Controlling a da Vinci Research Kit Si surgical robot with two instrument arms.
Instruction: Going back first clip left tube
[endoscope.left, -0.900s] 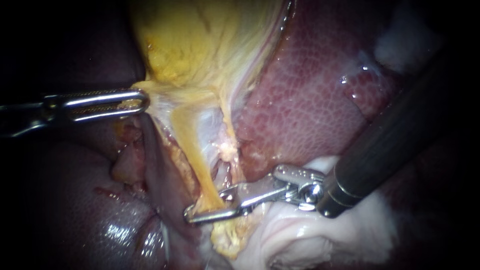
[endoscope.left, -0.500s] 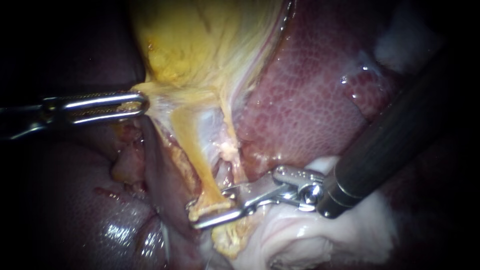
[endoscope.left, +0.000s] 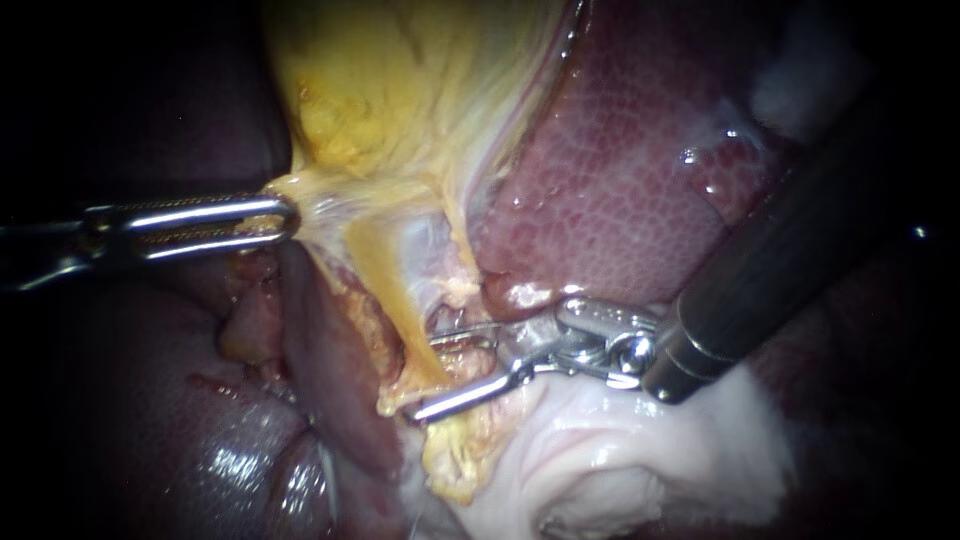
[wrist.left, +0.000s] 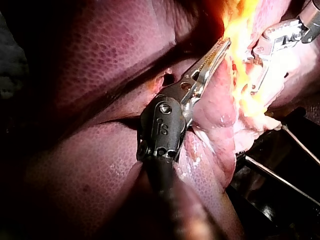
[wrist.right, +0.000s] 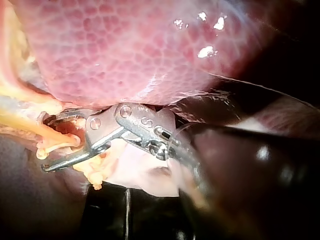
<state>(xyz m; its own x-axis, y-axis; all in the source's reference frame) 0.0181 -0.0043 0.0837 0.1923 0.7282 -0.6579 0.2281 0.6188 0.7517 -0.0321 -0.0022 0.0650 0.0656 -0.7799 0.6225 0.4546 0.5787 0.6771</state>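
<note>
1. Yellow and cord-like, the left tube (endoscope.left: 392, 300) runs down from the yellow tissue (endoscope.left: 400, 90) beside the liver (endoscope.left: 620, 190). It passes between the two halves of the right instrument's (endoscope.left: 428, 375) end effector, which is released and spread around the tube rather than pinching it.
2. Off to the side, the left instrument (endoscope.left: 287, 215) has its end effector clenched on a fold of the yellow tissue, drawing the tube taut.
3. Backing off looks best done straight along the right shaft's own line. The end effector should be held wide so neither half snags the tube, while the left hold stays steady.
4. Up close, the tube looks thin and slick, with ragged fatty bits at its lower end. A pale clip can be made out on it.
</note>
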